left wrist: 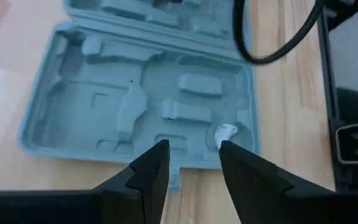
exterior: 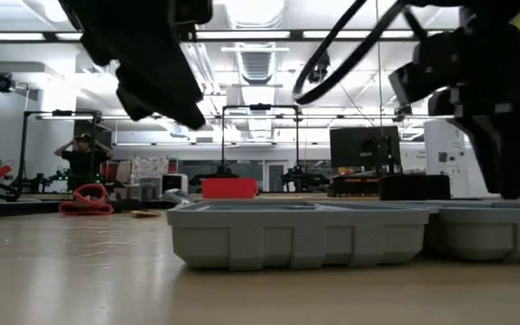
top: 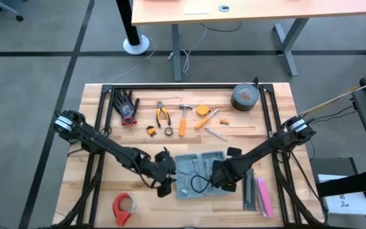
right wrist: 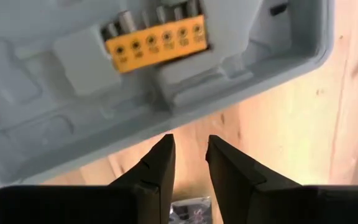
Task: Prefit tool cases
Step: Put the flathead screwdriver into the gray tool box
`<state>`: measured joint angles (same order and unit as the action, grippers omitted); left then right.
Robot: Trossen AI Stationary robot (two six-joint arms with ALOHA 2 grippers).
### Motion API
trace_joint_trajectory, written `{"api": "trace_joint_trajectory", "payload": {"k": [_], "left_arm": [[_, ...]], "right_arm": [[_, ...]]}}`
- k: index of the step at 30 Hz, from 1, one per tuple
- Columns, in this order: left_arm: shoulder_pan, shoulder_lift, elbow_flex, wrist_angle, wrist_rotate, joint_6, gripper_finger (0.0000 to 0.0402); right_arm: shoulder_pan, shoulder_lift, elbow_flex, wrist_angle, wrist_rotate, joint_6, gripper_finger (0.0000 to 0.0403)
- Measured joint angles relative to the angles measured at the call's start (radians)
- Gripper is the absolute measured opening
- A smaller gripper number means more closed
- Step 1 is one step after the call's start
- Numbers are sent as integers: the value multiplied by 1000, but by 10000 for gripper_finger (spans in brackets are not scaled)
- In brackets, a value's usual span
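The blue-grey tool case (top: 192, 166) lies open and flat on the wooden table, its moulded grey tray up. A yellow bit holder (right wrist: 157, 40) sits in one half, and a small white piece (left wrist: 225, 130) lies in the other. My left gripper (left wrist: 194, 149) hovers open over that half's edge, at the case's left side (top: 166, 183). My right gripper (right wrist: 190, 146) points down at the case's right side (top: 224, 181), over bare wood just off the case's rim. Its fingers stand a little apart with nothing between their tips.
A black and a pink bar (top: 259, 194) lie right of the case, and a red tape dispenser (top: 122, 207) lies near left. Gloves (top: 127, 105), pliers (top: 162, 114), a hammer (top: 183, 117) and a duct tape roll (top: 244, 97) lie along the far side. A black cable (top: 199, 184) loops over the case.
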<state>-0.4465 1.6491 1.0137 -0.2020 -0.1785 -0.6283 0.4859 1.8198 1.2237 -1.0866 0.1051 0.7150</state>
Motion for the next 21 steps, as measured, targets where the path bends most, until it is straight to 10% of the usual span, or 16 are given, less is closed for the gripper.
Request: {"api": "trace_joint_trajectory", "payload": {"k": [21], "left_arm": [[71, 131, 16, 5, 12, -9, 146]], "right_arm": [[62, -154, -214, 249, -31, 145, 62]]}}
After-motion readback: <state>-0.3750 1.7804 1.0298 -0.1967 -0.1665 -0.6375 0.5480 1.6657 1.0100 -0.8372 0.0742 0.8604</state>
